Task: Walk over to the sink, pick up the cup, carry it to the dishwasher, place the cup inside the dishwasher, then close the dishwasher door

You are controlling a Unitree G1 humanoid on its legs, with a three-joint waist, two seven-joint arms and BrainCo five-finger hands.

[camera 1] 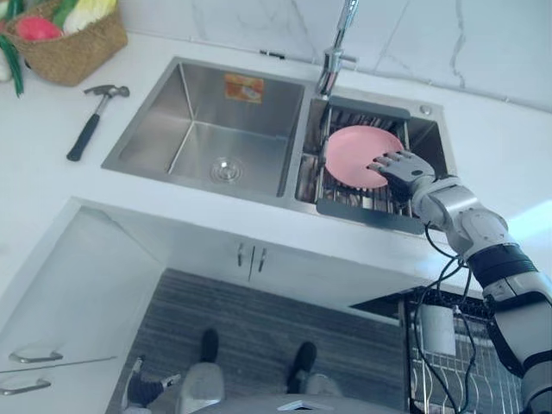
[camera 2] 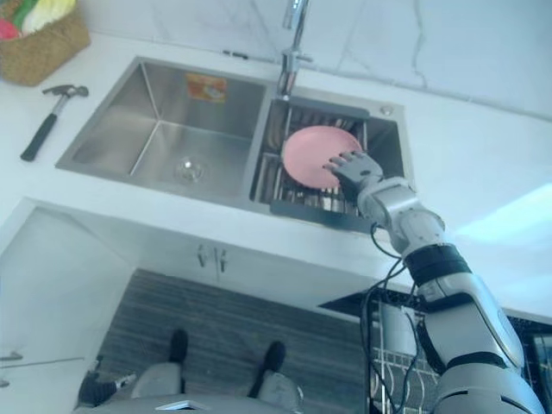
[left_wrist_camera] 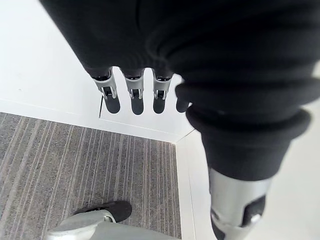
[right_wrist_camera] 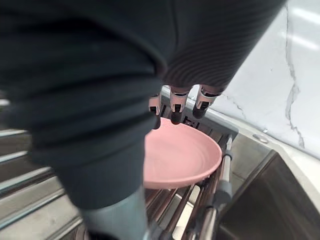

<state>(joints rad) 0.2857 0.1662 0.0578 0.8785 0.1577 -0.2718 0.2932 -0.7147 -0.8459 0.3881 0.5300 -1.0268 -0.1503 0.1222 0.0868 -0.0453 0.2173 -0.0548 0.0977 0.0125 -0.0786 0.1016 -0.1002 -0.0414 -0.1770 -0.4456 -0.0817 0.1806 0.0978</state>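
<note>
The right hand (camera 1: 398, 166), fingers loosely spread and holding nothing, hovers at the near rim of the round pink shallow dish (camera 1: 352, 148) (no cup visible). The dish lies just ahead of the fingertips, toward the robot's left, on the dark slatted drainer rack (camera 1: 358, 205) in the steel sink (camera 1: 164, 112). The left hand (left_wrist_camera: 132, 95) hangs slack.

My right arm (camera 1: 470, 226) comes in from the lower right and reaches forward, the elbow a little bent, the silver forearm running straight into the wrist. At its end I have my right hand (camera 1: 401, 171) palm down, the smooth grey shell on top; its fingers (right_wrist_camera: 175, 107) lie side by side, relaxed and slightly drooped, open and holding nothing. My left hand (left_wrist_camera: 150, 60) hangs low and idle, its fingers (left_wrist_camera: 111, 95) straight in a row, pointing down, the thumb (left_wrist_camera: 235, 200) standing apart from them, nothing in the grasp
</note>
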